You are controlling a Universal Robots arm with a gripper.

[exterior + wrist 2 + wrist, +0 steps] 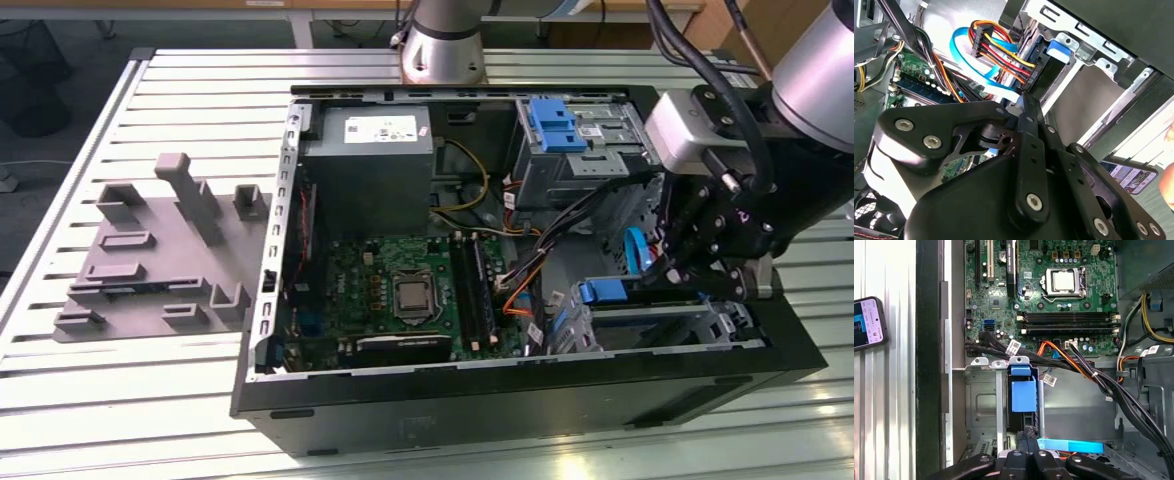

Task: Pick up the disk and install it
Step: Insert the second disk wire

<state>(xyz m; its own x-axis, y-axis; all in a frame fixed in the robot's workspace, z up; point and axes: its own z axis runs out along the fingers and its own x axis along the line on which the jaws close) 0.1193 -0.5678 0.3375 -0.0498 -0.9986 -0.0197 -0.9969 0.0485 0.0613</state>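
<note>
Disk (pixel 1023 395), seen edge-on with its blue rail, stands in the drive cage (pixel 981 405) at the computer case's (pixel 534 390) front corner. Gripper (pixel 1028 432) sits directly above it, fingers nearly closed on its edge; firm hold unconfirmed.

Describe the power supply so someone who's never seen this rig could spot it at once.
Find the open black computer case on the slatted table. Inside, beyond the green motherboard, sits the power supply: a plain grey box with a small white sticker, unlike the drive cage to the exterior view's right, which carries a blue bracket.
</note>
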